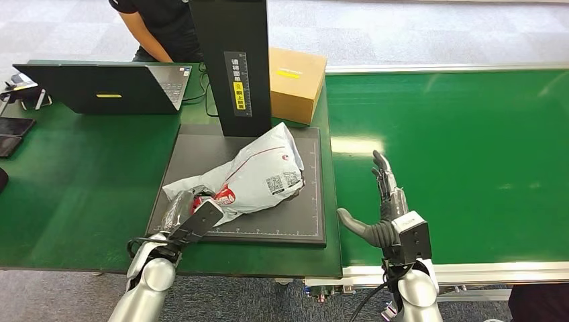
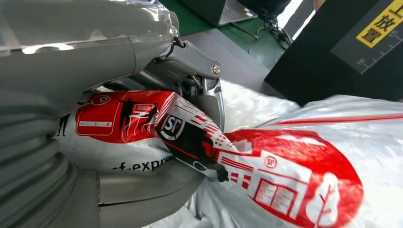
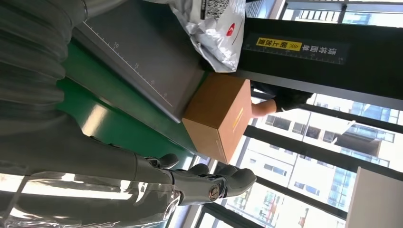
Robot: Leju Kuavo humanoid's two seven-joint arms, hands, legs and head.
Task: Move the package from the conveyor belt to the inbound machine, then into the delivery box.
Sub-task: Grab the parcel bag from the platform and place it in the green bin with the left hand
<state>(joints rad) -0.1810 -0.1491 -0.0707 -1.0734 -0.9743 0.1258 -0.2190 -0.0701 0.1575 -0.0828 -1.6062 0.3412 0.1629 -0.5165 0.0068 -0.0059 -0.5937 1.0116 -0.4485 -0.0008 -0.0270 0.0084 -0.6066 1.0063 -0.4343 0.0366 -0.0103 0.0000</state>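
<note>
Package [image 1: 258, 178]: grey courier bag, lying on the inbound machine's dark scanning plate [image 1: 305, 225], off the green conveyor belt [image 1: 456, 147]; first transfer judged complete. Left hand [image 1: 191, 215], at the plate's near edge, grasps the bag's near end. Right hand [image 1: 382, 211], beside the plate over the belt, fingers spread, holding nothing. Behind the plate: cardboard box [image 1: 295, 84]. Delivery-box step remains.
</note>
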